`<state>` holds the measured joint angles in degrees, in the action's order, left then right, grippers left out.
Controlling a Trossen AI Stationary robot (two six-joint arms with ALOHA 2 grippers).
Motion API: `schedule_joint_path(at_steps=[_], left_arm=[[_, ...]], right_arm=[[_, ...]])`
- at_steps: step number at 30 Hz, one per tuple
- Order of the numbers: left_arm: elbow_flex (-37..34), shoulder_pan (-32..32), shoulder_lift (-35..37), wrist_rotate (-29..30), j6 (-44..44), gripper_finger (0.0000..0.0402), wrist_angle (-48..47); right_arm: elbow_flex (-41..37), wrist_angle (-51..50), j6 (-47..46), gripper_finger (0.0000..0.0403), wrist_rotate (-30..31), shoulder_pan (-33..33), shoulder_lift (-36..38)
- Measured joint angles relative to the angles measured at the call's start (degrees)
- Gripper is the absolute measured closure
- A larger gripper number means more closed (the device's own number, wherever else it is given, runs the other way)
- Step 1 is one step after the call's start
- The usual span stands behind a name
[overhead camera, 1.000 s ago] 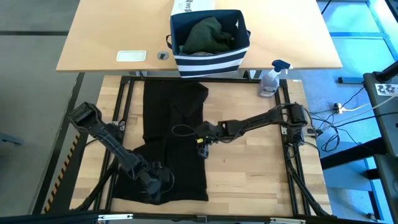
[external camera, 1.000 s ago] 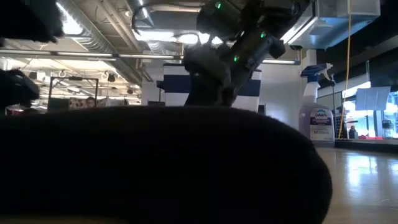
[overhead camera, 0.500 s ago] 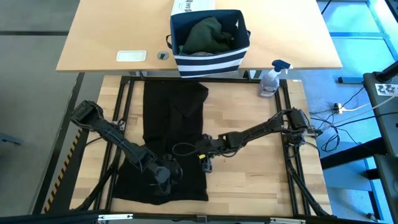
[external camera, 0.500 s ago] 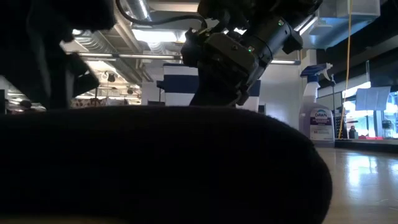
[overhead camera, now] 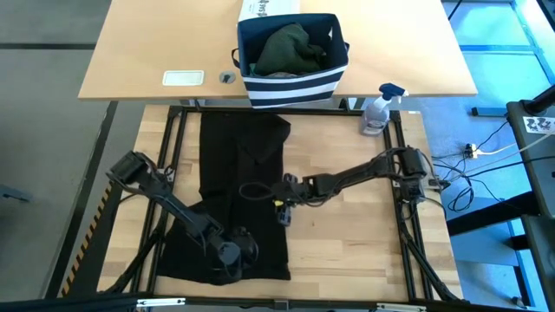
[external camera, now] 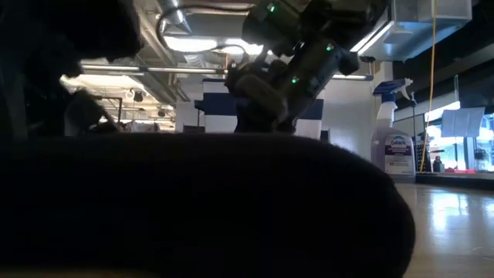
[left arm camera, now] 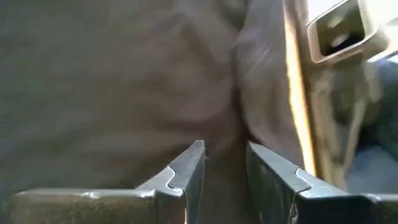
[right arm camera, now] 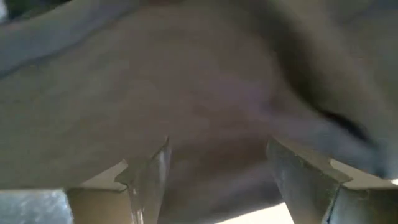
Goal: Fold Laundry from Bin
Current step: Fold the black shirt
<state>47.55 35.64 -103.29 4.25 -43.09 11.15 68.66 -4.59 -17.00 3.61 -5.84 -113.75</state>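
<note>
A black garment (overhead camera: 243, 199) lies spread along the wooden table's left half, from the far edge to the near edge. My left gripper (overhead camera: 234, 254) is low over its near part, fingers (left arm camera: 186, 171) a narrow gap apart with a cloth ridge (left arm camera: 239, 118) running toward that gap. My right gripper (overhead camera: 277, 194) stands wide open at the garment's right edge, about midway along it; cloth (right arm camera: 205, 106) fills its wrist view. The striped navy bin (overhead camera: 293, 61) on the far desk holds dark green laundry (overhead camera: 286, 48). In the low view the garment (external camera: 201, 201) blocks the foreground. My left gripper points slanting down at the black garment's near part, but I cannot tell whether its fingertips touch the cloth. My right gripper hangs slanting down over the garment's right edge, jaws wide, and whether they touch the cloth cannot be told either.
A spray bottle (overhead camera: 379, 108) stands at the table's far right corner. Bare wood (overhead camera: 355, 234) makes up the table's right half. Behind the bin is a white printed box (overhead camera: 269, 9), and a white card (overhead camera: 183, 78) lies on the far desk.
My left gripper has moved toward the table's right edge across the garment's near part and tipped its fingers more steeply down. My right gripper dipped toward the near edge and came back. The garment lies as before.
</note>
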Motion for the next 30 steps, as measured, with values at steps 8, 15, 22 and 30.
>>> schedule_joint_path(at_steps=[8, 15, 22, 30], left_arm=[[6.8, 2.4, -0.4, -1.0, 7.3, 0.0289, 0.2], [9.4, 4.9, -0.3, -0.6, 8.3, 0.0289, -0.4], [10.4, 4.9, -0.2, 5.7, 8.3, 0.0289, -9.4], [10.4, 1.1, -0.2, 8.1, 9.1, 0.0289, -20.3]], right_arm=[[0.0, -0.6, -1.2, 0.0139, -0.1, 5.1, 0.0], [0.0, -1.7, -1.2, 0.0139, -0.9, 6.3, 0.0], [0.0, -2.4, -1.4, 0.0139, -5.1, 3.4, 0.2], [0.0, -8.0, -2.5, 0.0139, -1.5, -2.7, 3.4]])
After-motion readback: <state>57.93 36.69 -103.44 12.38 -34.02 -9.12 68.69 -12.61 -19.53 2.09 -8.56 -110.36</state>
